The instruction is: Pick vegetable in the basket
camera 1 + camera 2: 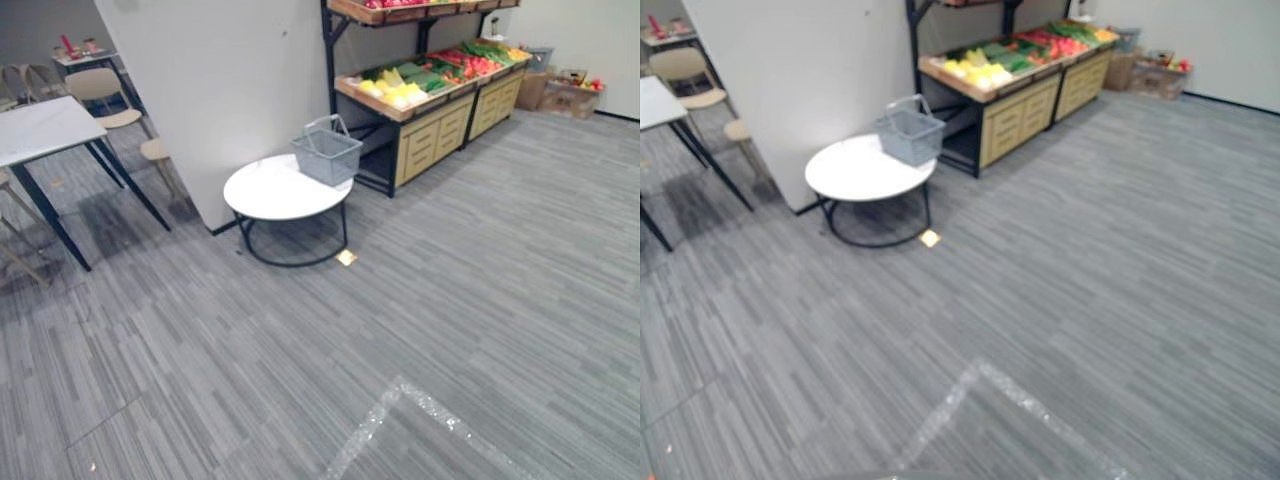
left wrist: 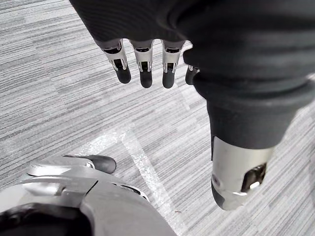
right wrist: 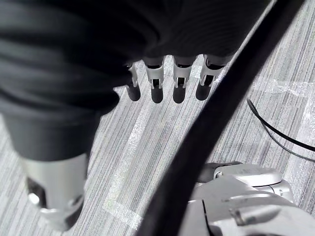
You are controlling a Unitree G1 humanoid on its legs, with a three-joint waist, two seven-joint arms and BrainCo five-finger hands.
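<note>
A grey wire basket [image 1: 328, 152] with its handle up stands on the right edge of a round white table [image 1: 270, 195] some way ahead. Behind it a wooden produce stand [image 1: 430, 110] holds yellow, green and red vegetables [image 1: 400, 90] in sloped trays. My left hand [image 2: 142, 64] hangs over the grey floor with relaxed, straight fingers and holds nothing. My right hand [image 3: 167, 78] hangs the same way, empty, its thumb [image 3: 54, 196] apart from the fingers.
A white partition wall [image 1: 220, 90] rises behind the round table. A dark-legged table [image 1: 40, 135] and beige chairs [image 1: 105, 95] stand at the left. Cardboard boxes [image 1: 565, 95] sit at the far right. A small yellow tag [image 1: 346, 258] lies by the table's leg.
</note>
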